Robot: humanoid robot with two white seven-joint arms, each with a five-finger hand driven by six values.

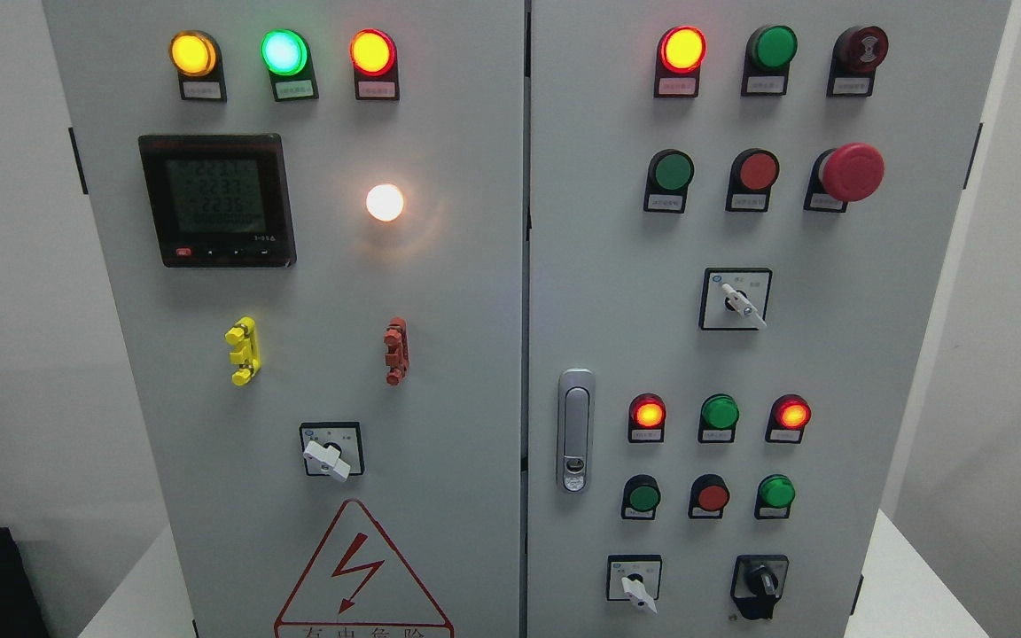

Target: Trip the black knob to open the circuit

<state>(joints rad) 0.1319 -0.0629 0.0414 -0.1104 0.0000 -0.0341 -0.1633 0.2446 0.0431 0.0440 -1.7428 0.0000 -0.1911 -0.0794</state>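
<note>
No robot hand shows in the head view, so you cannot tell if either hand is released, clenched or grasping anything, or how far a hand is from the knob. The black knob [759,585] sits low on the right door [900,372] of the gray cabinet, close to that door's bottom right corner. It is on a dark plate. Its long grip runs up and down and tips a little to one side, with the wide dark end at the bottom. The lowest part of the knob is close to the picture's bottom edge and blends into its own shadow, so its exact shape is hard to see. Just to its left is a white handle switch [635,587] that points down and to the right. Above the black knob are three small buttons, with the green button [775,493] right over it. On the left door [440,372], the red warning triangle [360,576] is cut off at the bottom edge. The small labels under the lights are too tiny to read.
</note>
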